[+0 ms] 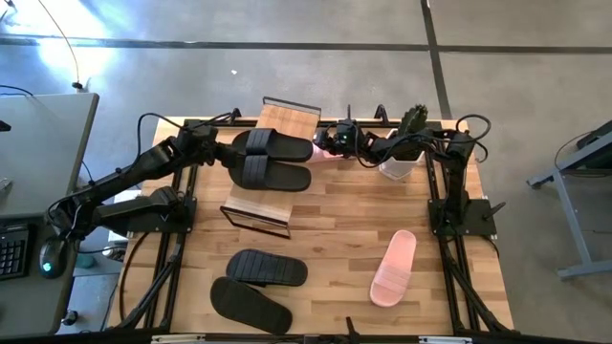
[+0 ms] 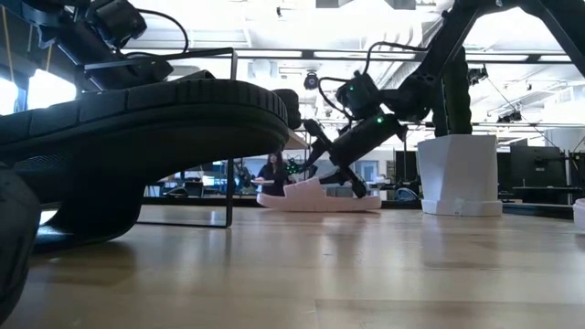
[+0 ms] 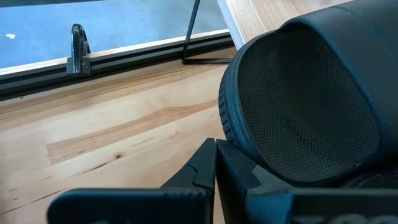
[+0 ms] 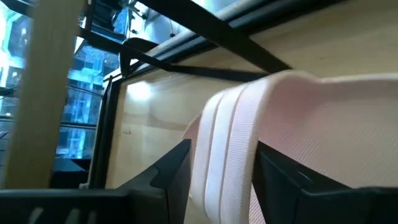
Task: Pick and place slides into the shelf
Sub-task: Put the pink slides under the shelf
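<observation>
The shelf stands at the table's centre-left, with two black slides lying sole-down across its top board. My left gripper is shut at their left end. A pink slide lies sole-down at the shelf's right side. My right gripper is open, one finger on either side of that slide's strap. Another pink slide and two black slides lie on the front of the table. My left gripper has its shut fingertips against the rounded end of a black slide, at the sole's rim. It comes from the table's left, slanting down. The slide lies on the shelf's board. Whether the tips touch the rim, I cannot tell.
A white pot with a cactus stands just right of my right gripper, near the far edge. Bare wood shows between the shelf and the front slides. Black frame rails run along both table sides.
</observation>
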